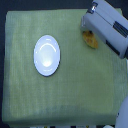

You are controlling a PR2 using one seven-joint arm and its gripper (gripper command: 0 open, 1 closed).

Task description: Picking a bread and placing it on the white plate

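The white plate (pixel 47 55) lies bare on the green cloth, left of centre in the exterior view. The bread (pixel 91 40) is a golden-brown roll near the upper right, its top edge covered by the gripper; most of it shows. My gripper (pixel 90 31) comes in from the upper right and sits right over the bread. Its fingers are hidden under the grey-white casing, so their state does not show. The plate and the bread lie roughly a plate's width apart.
A green woven cloth (pixel 60 95) covers the table top, with its edges near the frame's left and bottom. A pale rounded part of the robot (pixel 123 116) shows at the bottom right corner.
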